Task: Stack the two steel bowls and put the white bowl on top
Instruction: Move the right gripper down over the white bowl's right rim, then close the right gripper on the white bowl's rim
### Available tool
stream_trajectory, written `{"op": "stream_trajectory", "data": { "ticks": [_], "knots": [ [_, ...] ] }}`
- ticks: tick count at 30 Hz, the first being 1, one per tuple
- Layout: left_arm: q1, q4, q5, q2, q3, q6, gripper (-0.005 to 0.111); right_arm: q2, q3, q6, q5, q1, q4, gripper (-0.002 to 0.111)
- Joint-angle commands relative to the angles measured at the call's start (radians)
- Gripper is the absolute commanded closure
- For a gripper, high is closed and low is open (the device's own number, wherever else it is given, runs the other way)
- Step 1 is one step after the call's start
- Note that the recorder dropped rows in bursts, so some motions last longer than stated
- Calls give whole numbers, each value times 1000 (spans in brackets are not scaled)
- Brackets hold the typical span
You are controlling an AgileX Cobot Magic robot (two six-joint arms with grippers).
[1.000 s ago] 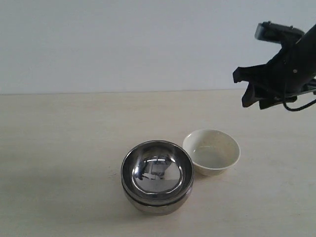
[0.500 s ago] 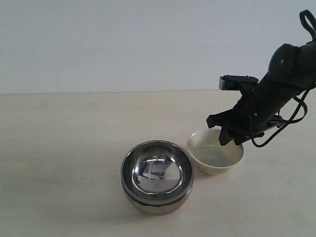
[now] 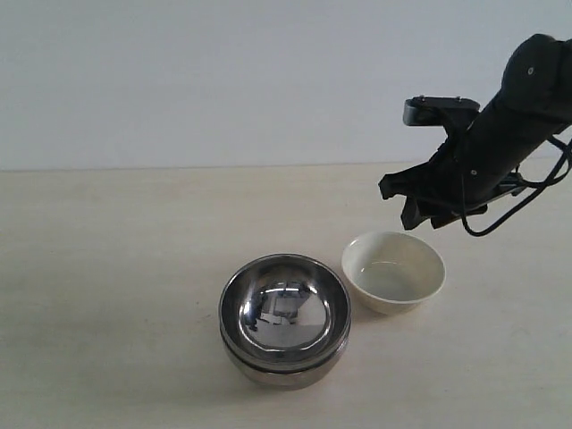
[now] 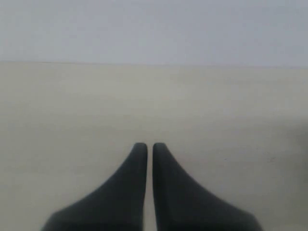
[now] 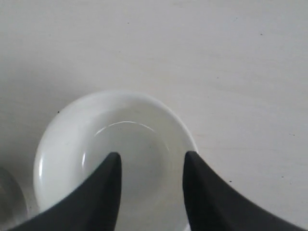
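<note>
Exterior view first: two round, mirror-shiny steel bowls [image 3: 284,313] sit nested one inside the other on the pale wooden table [image 3: 107,268], near the front middle. Just beside them, to the right and a little farther back, the small round cream-white glossy bowl [image 3: 393,271] stands upright on the table. I cannot tell if its side touches the steel bowls. The black right tool [image 3: 407,204] hangs in the air above the far rim of the white bowl, apart from it, and it carries nothing. I do not see the left arm in this view.

Left wrist view: the left tool [image 4: 146,147] is clenched, its two dark fingers [image 4: 134,178] almost pressed together with nothing between them. Only bare table [image 4: 72,110] lies in front of it.

Right wrist view: the right tool [image 5: 151,158] is released, its fingers [image 5: 103,192] partly open. The white bowl [image 5: 125,113] lies directly under them and shows a plain inside. A small part of one steel bowl [image 5: 7,197] shows at the picture edge, near the white bowl.
</note>
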Motion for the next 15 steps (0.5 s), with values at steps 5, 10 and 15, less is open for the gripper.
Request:
{"op": "stream_trajectory", "data": {
  "ticks": [5,10,15],
  "knots": [
    [1,4,1,-3,3,-10,103,41,-3,113,-12,-3,-154,72],
    [1,4,1,-3,3,-10,103,72,-1,111,-17,-3,-150,72],
    [1,4,1,-3,3,-10,103,107,3,111,-35,-3,-148,72]
  ]
}}
